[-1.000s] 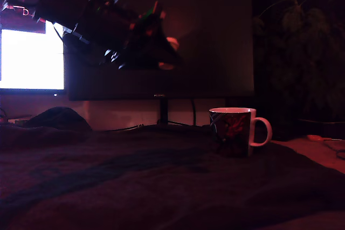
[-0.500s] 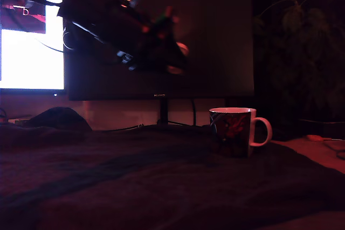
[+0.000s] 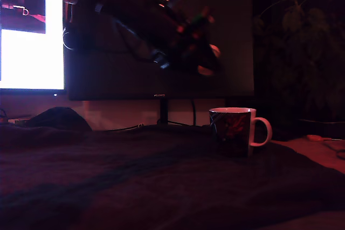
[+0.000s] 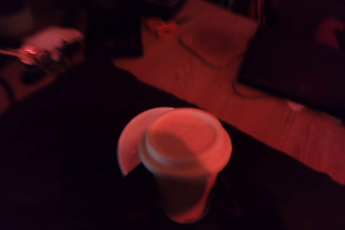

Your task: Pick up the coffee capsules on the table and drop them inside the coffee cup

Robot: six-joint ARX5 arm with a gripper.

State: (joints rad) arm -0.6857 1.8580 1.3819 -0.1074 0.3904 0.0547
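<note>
Overhead, the gripper point(image 3: 207, 60) is seen hanging in the air in the ext. view, up and to that view's left of the coffee cup point(image 3: 234, 131), approx. level w/ the lower part of the dark monitor point(image 3: 232, 41) behind it. A pale rounded capsule point(image 3: 214, 52) is seen at the tip, w/ a second pale spot just below it; whether that spot is a finger pad or part of the pod can't be told in the dim red light. In the wrist view the capsule point(image 4: 184, 157) is shown close up, flat rim facing the camera, body tapering away, so the fingers are taken to be closed on it, though they themselves are lost in shadow.

The cup is stood upright on the table point(image 3: 135, 187), which is covered by a dark wrinkled cloth; its white handle is turned to the ext. view's right. It is well apart from the gripper, not directly beneath it. A lit screen point(image 3: 32, 36) is seen at the ext. view's far left. No other capsules can be made out on the cloth.
</note>
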